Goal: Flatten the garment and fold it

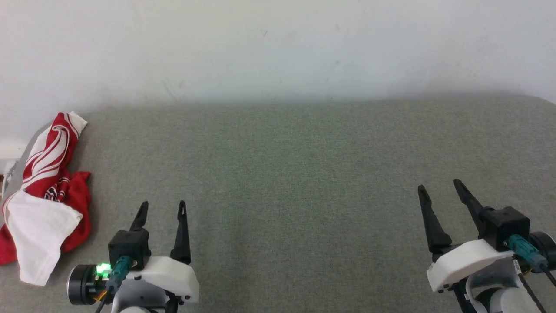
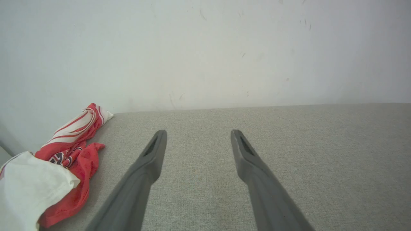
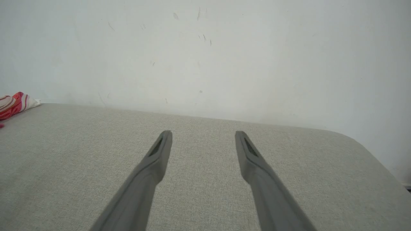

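Note:
The garment (image 1: 45, 195) lies crumpled at the far left edge of the grey surface, red with a white sleeve on top and striped trim toward the wall. In the left wrist view the garment (image 2: 54, 170) sits to the left of my fingers, apart from them. A striped corner of the garment (image 3: 14, 103) peeks in at the left edge of the right wrist view. My left gripper (image 1: 163, 204) hovers open just right of the garment, holding nothing. My right gripper (image 1: 438, 184) stands open at the lower right, far from the cloth.
The grey fabric-covered surface (image 1: 286, 174) runs wide across the head view and meets a white wall (image 1: 278, 48) at the back. Its right end curves off in a rounded corner (image 3: 369, 144). The garment hangs partly over the left edge.

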